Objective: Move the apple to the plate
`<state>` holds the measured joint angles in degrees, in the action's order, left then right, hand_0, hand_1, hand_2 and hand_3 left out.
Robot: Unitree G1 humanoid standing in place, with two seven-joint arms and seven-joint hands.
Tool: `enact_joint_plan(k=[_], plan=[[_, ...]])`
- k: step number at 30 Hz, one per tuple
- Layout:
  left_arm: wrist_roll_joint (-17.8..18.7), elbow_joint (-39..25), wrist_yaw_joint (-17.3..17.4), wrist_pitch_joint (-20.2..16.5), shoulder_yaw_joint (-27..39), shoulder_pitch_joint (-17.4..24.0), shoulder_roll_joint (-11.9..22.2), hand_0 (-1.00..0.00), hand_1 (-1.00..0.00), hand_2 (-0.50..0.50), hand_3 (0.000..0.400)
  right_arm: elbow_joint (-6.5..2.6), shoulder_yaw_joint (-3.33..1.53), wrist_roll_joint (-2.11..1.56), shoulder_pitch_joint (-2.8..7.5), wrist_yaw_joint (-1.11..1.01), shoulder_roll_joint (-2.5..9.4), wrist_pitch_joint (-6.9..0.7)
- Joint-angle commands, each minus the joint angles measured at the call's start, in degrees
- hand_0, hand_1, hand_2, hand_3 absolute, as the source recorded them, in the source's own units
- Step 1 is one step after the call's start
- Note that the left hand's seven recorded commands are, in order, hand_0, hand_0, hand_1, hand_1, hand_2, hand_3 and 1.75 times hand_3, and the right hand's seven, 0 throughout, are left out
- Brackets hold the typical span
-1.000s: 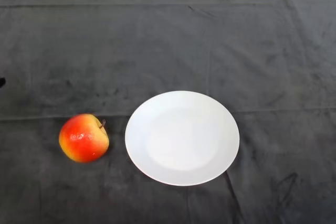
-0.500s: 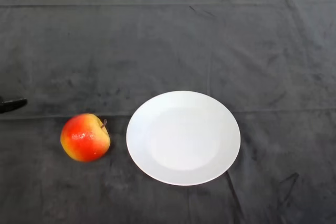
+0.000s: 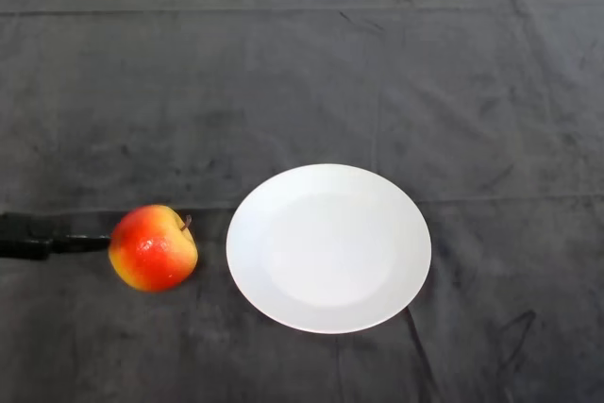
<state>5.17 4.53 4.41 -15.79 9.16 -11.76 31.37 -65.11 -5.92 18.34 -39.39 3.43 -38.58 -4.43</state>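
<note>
Worktop (image 3: 311, 73): covered by a dark, lightly creased cloth that fills almost the whole head view; a pale strip runs along the far edge.

Plate (image 3: 328, 247): white, round, bare, lying flat near the centre of the near half. Unmoved across the recent frames.

Apple (image 3: 153, 247): red and yellow, stem tipped towards the plate, sitting on the cloth just to the left of the plate with a narrow gap between them. It has not moved; the task's thing is not yet on the plate.

Left hand (image 3: 38, 244): only a slim black part shows, entering from the left edge and reaching level with the apple, its tip at or just short of the apple's left side; contact cannot be confirmed. Whether the fingers are wide, narrow or closing cannot be told from what shows.

Change noted: a second ago only a speck of black showed at the left edge, higher up; half a second ago a short tip. It now lies lower and extends to the fruit. Judged: approach stage, grasp pending.
</note>
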Motion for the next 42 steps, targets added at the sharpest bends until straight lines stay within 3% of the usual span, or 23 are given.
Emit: enact_joint_plan(k=[1, 8, 27, 42], plan=[[-1.2, -3.2, 1.2, -0.7, -2.3, 2.3, 2.5, 0.0, 0.0, 0.0, 0.0, 1.54, 0.68, 0.26, 1.03, 0.32, -1.58, -0.63], [-2.4, -2.0, 3.6, -1.2, -5.0, 2.1, 2.2, 0.0, 0.0, 0.0, 0.0, 1.82, 0.74, 0.24, 1.16, 0.28, -1.59, -0.78], [-5.7, -7.0, 6.7, -6.0, -12.5, 2.7, -0.5, 0.0, 0.0, 0.0, 0.0, 2.27, 0.86, 0.23, 1.37, 0.19, -1.59, -1.05], [-9.2, -3.4, 7.1, -2.4, -15.9, 1.5, -1.7, 0.0, 0.0, 0.0, 0.0, 2.43, 0.91, 0.25, 1.45, 0.15, -1.58, -1.16]])
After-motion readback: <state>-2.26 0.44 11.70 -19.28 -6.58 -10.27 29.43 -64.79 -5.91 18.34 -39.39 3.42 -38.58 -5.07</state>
